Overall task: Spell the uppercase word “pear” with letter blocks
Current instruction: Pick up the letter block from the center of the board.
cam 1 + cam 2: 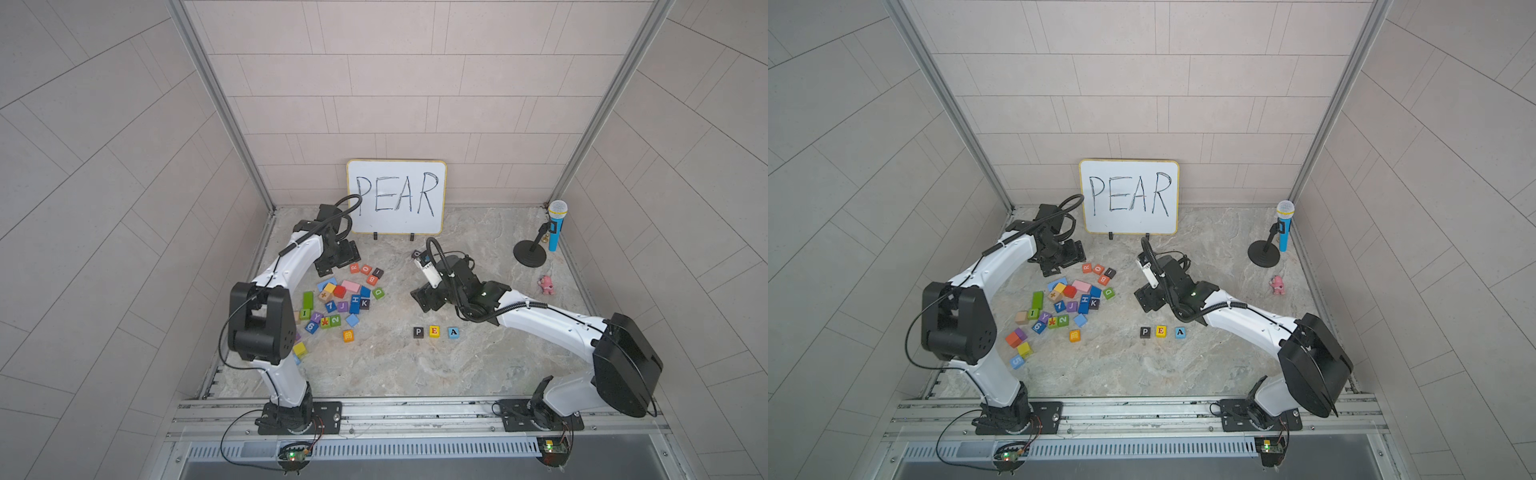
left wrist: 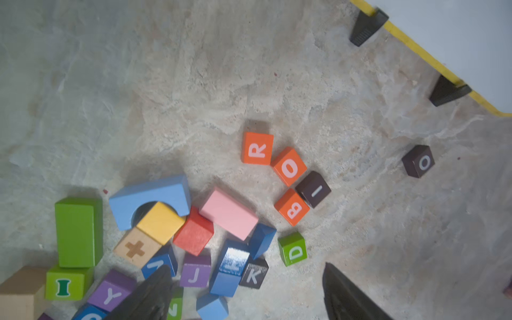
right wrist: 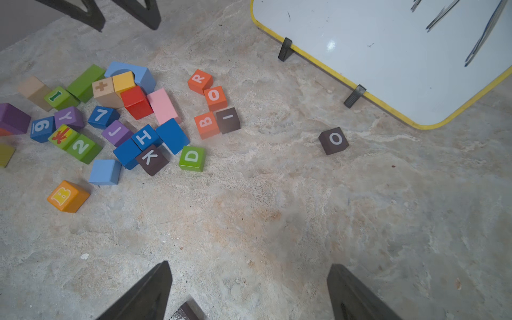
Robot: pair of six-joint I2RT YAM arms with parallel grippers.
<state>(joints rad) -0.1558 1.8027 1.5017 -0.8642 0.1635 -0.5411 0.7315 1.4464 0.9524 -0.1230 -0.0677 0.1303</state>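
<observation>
The left claw point(image 2: 247, 266) hangs wide open and empty by the block pile point(image 1: 350, 286). The R point(image 1: 354, 268) lies at the far edge of that pile, just beside an orange O point(image 2: 289, 167). Well apart, nearer the front, P point(image 1: 419, 331), E point(image 1: 434, 331) and A point(image 1: 453, 332) sit in a row, and the right claw point(image 3: 248, 263) hangs open and empty over the table point(image 1: 395, 365) behind them.
</observation>
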